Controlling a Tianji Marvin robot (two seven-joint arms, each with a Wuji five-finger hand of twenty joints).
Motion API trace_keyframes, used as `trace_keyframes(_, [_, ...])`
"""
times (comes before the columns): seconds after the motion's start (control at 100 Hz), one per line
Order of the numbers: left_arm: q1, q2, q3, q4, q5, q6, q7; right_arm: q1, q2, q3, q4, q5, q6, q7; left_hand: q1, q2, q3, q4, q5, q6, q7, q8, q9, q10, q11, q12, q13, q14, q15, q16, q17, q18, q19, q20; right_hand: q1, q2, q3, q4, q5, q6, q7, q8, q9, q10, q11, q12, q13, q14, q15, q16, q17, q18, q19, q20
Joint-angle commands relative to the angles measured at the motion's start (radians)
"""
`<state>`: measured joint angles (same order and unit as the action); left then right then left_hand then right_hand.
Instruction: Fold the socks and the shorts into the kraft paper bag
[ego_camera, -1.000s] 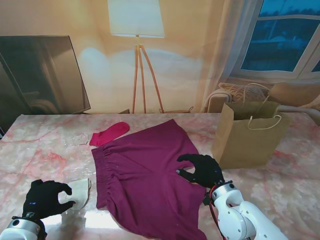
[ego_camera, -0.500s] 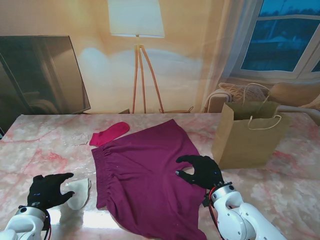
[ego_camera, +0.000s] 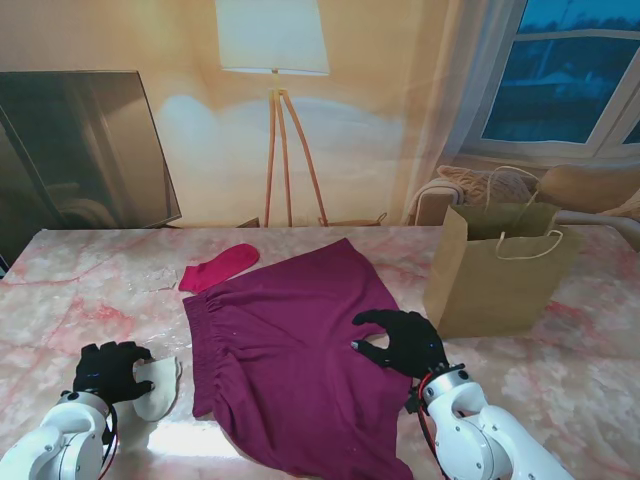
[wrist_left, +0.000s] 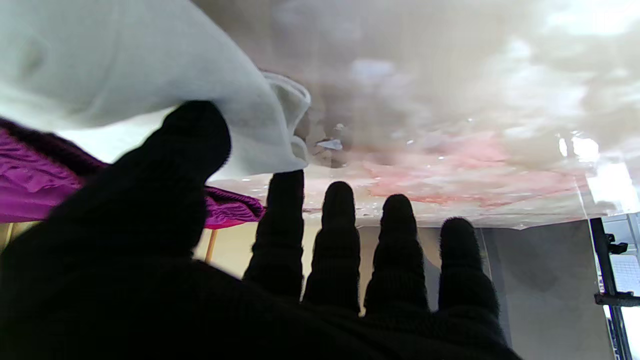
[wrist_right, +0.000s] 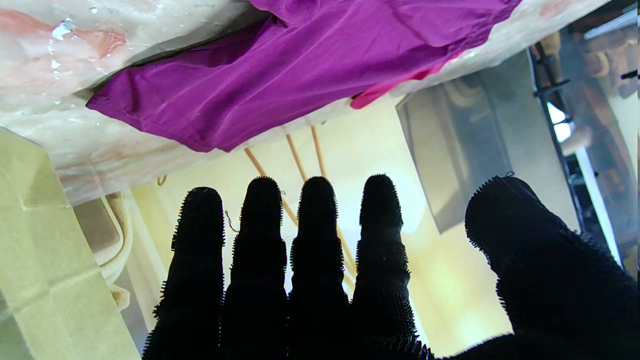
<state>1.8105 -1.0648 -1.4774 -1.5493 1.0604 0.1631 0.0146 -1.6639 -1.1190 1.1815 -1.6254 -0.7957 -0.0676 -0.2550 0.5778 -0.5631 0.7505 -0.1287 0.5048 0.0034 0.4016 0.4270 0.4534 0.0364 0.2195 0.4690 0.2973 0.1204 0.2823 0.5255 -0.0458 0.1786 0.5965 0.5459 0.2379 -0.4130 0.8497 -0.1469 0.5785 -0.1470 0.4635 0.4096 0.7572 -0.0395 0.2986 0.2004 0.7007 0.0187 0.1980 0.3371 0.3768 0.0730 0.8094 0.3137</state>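
Purple shorts (ego_camera: 290, 350) lie spread flat in the middle of the marble table (ego_camera: 90, 290). Just beyond their waistband lies a pink sock (ego_camera: 218, 267). A white sock (ego_camera: 158, 386) lies left of the shorts, near me. My left hand (ego_camera: 108, 370) rests on its left end, fingers straight and apart; in the left wrist view the thumb (wrist_left: 190, 150) touches the white sock (wrist_left: 125, 70). My right hand (ego_camera: 402, 340) hovers open over the shorts' right edge, holding nothing. The kraft paper bag (ego_camera: 495, 275) stands upright and open to the right. In the right wrist view the shorts (wrist_right: 300, 75) lie beyond the fingers (wrist_right: 320, 250).
A floor lamp (ego_camera: 275, 60) and a dark screen (ego_camera: 80, 150) stand behind the table. A sofa with a cushion (ego_camera: 490, 185) lies behind the bag. A small clear scrap (ego_camera: 150, 281) lies left of the pink sock.
My left hand has moved right and farther from me, from beside the white sock onto its left end, and its fingers have straightened. The right hand has barely moved.
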Motion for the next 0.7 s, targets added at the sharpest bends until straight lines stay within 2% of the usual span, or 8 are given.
trace_keyframes(0.0, [0.002,0.004,0.005,0.015,-0.012,-0.009,0.008,-0.009,-0.001,0.0,-0.006,-0.002,-0.001,-0.001,0.011,-0.059,0.038,0.001,0.046,-0.068,0.149,0.126,-0.027,0.03,0.007,0.014,-0.029,-0.004,0.0,0.002,-0.013,0.0,0.007,0.0,-0.018,0.015,-0.015,0.052,-0.014,-0.019,0.007,0.002,-0.03,0.0,0.006,0.008,-0.015,0.008,0.007,0.018,-0.011,0.005,0.023,0.039])
trace_keyframes(0.04, [0.002,0.004,0.007,0.021,-0.011,-0.013,0.016,-0.009,-0.001,0.0,-0.006,-0.002,0.0,-0.003,0.025,-0.063,0.051,0.001,0.072,-0.125,0.274,0.216,-0.003,0.024,0.009,0.012,-0.018,-0.002,0.005,0.003,-0.007,0.004,0.018,0.004,-0.018,0.014,-0.015,0.052,-0.014,-0.019,0.007,0.002,-0.029,0.001,0.006,0.008,-0.015,0.006,0.007,0.018,-0.011,0.005,0.023,0.039])
trace_keyframes(0.09, [0.004,0.004,0.008,0.022,-0.011,-0.011,0.019,-0.009,-0.002,0.001,-0.006,-0.002,0.0,-0.004,0.108,-0.083,-0.038,-0.056,0.103,-0.202,0.403,0.326,0.035,0.017,0.014,0.008,0.001,-0.002,0.013,0.004,0.001,0.007,0.032,0.007,-0.016,0.016,-0.013,0.052,-0.012,-0.019,0.008,0.003,-0.029,0.002,0.007,0.008,-0.015,0.007,0.007,0.018,-0.01,0.003,0.023,0.039])
trace_keyframes(0.19, [0.009,-0.002,0.006,0.027,-0.037,-0.018,0.046,-0.009,-0.002,0.0,-0.006,-0.001,0.004,-0.004,0.19,-0.082,-0.106,-0.033,0.153,-0.299,0.542,0.375,0.175,-0.021,0.037,0.001,0.092,-0.021,0.04,0.008,0.03,0.015,0.069,0.018,-0.016,0.018,-0.012,0.052,-0.013,-0.019,0.008,0.002,-0.028,0.002,0.007,0.008,-0.013,0.008,0.008,0.019,-0.009,0.002,0.023,0.039])
trace_keyframes(0.27, [0.019,-0.008,-0.001,0.017,-0.079,-0.022,0.057,-0.009,-0.002,-0.001,-0.006,0.0,0.008,-0.002,0.205,-0.09,-0.098,-0.031,0.162,-0.297,0.553,0.367,0.39,-0.069,0.067,-0.02,0.302,-0.071,0.065,-0.016,0.115,0.028,0.163,0.056,-0.016,0.021,-0.013,0.052,-0.013,-0.02,0.008,0.003,-0.028,0.003,0.007,0.008,-0.013,0.009,0.008,0.019,-0.01,0.001,0.022,0.039])
trace_keyframes(0.37, [0.029,-0.02,-0.008,0.007,-0.138,-0.031,0.089,-0.007,-0.002,-0.004,-0.006,0.002,0.012,-0.001,0.223,-0.109,-0.063,-0.026,0.156,-0.297,0.589,0.372,0.532,-0.043,0.081,-0.055,0.462,-0.067,0.11,-0.035,0.192,0.021,0.292,0.103,-0.017,0.024,-0.014,0.052,-0.014,-0.019,0.007,0.002,-0.027,0.003,0.007,0.009,-0.013,0.009,0.009,0.019,-0.009,0.001,0.023,0.039])
trace_keyframes(0.44, [0.04,-0.026,-0.017,-0.013,-0.166,-0.036,0.095,-0.006,-0.002,-0.005,-0.006,0.003,0.015,0.001,0.224,-0.122,-0.034,-0.024,0.148,-0.304,0.619,0.366,0.66,-0.069,0.053,0.074,0.554,-0.065,0.17,-0.025,0.229,0.015,0.364,0.119,-0.017,0.026,-0.016,0.052,-0.012,-0.018,0.008,0.002,-0.028,0.006,0.007,0.008,-0.014,0.009,0.008,0.019,-0.009,0.0,0.023,0.04])
trace_keyframes(0.69, [0.075,-0.053,-0.045,-0.096,-0.232,-0.057,0.189,-0.002,-0.002,-0.006,-0.011,0.001,0.02,0.001,0.232,-0.168,0.009,-0.02,0.158,-0.313,0.64,0.364,0.864,-0.08,-0.015,0.229,0.699,-0.056,0.296,0.03,0.314,-0.008,0.464,0.14,-0.014,0.026,-0.017,0.054,-0.01,-0.016,0.008,0.003,-0.024,0.005,0.01,0.01,-0.005,0.007,0.013,0.02,-0.005,-0.007,0.025,0.039])
